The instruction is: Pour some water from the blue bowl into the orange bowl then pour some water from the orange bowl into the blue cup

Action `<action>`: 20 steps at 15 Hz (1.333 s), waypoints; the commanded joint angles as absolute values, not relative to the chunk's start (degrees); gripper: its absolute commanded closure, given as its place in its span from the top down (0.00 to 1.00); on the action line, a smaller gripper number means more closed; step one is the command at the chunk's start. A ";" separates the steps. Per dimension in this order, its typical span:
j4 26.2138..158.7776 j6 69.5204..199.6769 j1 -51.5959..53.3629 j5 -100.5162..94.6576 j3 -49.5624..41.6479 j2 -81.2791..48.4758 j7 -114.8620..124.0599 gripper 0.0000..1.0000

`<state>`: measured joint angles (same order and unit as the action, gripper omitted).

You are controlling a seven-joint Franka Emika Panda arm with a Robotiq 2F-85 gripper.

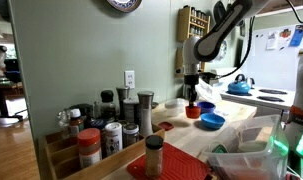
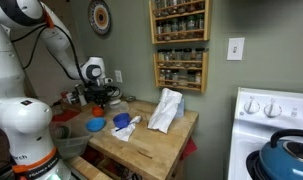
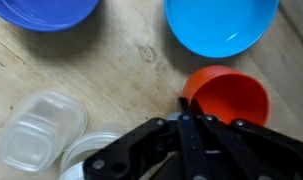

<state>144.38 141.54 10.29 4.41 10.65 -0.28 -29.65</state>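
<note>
The wooden table (image 3: 121, 70) carries everything. No water can be made out in any vessel, so progress has to be judged from how things stand. The arm (image 1: 219, 32) reaches down over the orange bowl (image 3: 231, 98).

The blue bowl (image 3: 221, 25) sits upright and free, just beside the orange bowl. The orange bowl is upright too, held just above the table as far as I can tell. The gripper (image 3: 187, 108) has its jaws drawn together at that bowl's rim, seemingly pinching it. The blue cup (image 3: 46, 12) stands a little farther from the orange bowl than the blue bowl does, with nothing touching it.

My reading is that the first pour, blue bowl into orange bowl, is probably done, though nothing here proves it. The second pour looks to be well past the grasp. Lowering the orange bowl and letting it go are left.

Counted, big to small:
- one wooden table
- one arm
- one blue bowl
- one orange bowl
- one blue cup
- two clear plastic tubs (image 3: 41, 125), near the orange bowl on the side away from the blue bowl
- one gripper
</note>
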 commanded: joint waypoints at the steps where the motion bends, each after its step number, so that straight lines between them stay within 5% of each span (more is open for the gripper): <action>1: 146.23 145.06 10.18 0.72 10.42 -0.82 -24.29 0.01; 10: 145.95 146.51 10.13 -11.42 9.55 -3.33 -6.17 0.01; 11: 145.79 146.10 10.10 -11.15 9.54 -3.39 -5.41 0.28; 12: 145.64 145.68 10.02 -10.60 9.51 -3.27 -4.83 0.29; 20: 144.13 138.34 8.25 -3.07 8.72 3.08 -8.89 0.87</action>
<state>144.48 144.47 9.00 -7.67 9.23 -1.50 -5.78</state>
